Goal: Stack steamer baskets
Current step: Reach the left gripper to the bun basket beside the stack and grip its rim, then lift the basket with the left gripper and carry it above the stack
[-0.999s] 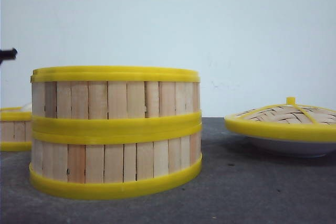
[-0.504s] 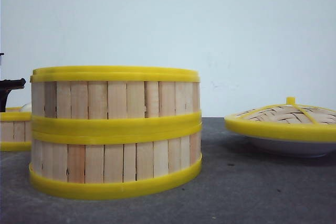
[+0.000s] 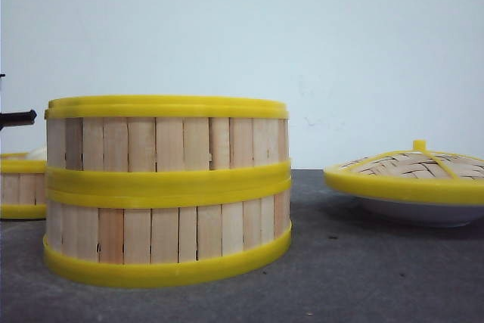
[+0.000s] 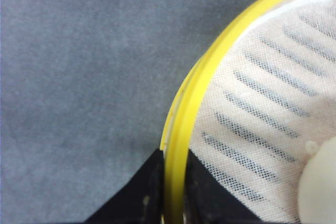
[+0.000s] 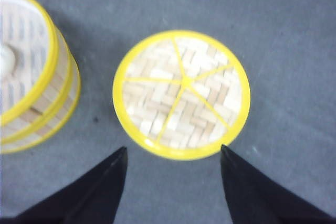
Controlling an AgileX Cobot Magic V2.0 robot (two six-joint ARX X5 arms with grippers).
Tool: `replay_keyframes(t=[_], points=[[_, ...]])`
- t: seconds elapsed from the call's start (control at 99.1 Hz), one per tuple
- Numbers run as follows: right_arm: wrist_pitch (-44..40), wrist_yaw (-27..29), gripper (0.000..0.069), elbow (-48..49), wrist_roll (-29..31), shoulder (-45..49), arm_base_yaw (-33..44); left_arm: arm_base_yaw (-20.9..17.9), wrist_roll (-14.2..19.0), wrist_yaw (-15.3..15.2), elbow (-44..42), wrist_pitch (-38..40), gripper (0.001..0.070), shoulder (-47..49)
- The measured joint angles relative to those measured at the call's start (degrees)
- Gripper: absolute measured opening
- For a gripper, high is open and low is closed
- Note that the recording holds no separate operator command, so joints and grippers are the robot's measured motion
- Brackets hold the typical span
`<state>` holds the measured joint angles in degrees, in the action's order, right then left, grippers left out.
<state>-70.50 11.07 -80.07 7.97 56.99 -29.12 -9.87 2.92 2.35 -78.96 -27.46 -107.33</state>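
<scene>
Apparently unlabelled: third basket [image 4: 181,124] (left gripper [image 4: 172,192] clamped).

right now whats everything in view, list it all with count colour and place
stacked steamer baskets: two, pale wooden slats with yellow rims, one on the other, centre-left of the table; white mesh liner and a pale round item inside the top one
third steamer basket: one, same colours, alone at the far left, white mesh liner and a pale item inside
lid: one, woven bamboo with yellow rim and knob, on the right, resting on the plate
plate: one, white, under the lid
table: one, dark grey surface
left gripper: black, fingers either side of the third basket's yellow rim
right gripper: black, open, above the lid
</scene>
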Motion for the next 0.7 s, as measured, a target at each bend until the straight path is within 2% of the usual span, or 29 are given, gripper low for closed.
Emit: replay_keyframes(t=[0.171,0.393,0.524,0.635,0.696], points=[[0.33,2.45,0.0343,2.69,0.35,-2.86,0.0,0.0,-1.03,2.21,-7.52,-7.34,0.0028,-0.04],[1.57,2.67,0.0343,9.35,1.4,-7.28,0.0,0.04,-1.55,5.77,-15.61,-13.68,0.0028,2.14],[2.58,2.67,0.0343,12.26,1.53,-8.35,0.0,0.39,-1.86,10.73,-19.06,-18.8,0.0028,7.28],[3.37,2.64,0.0343,12.5,1.53,-8.33,0.0,1.42,-2.29,16.83,-20.59,-22.49,0.0028,13.66],[4.33,2.64,0.0343,12.5,1.51,-8.35,0.0,2.43,-2.45,18.67,-20.76,-24.41,0.0028,16.68]])
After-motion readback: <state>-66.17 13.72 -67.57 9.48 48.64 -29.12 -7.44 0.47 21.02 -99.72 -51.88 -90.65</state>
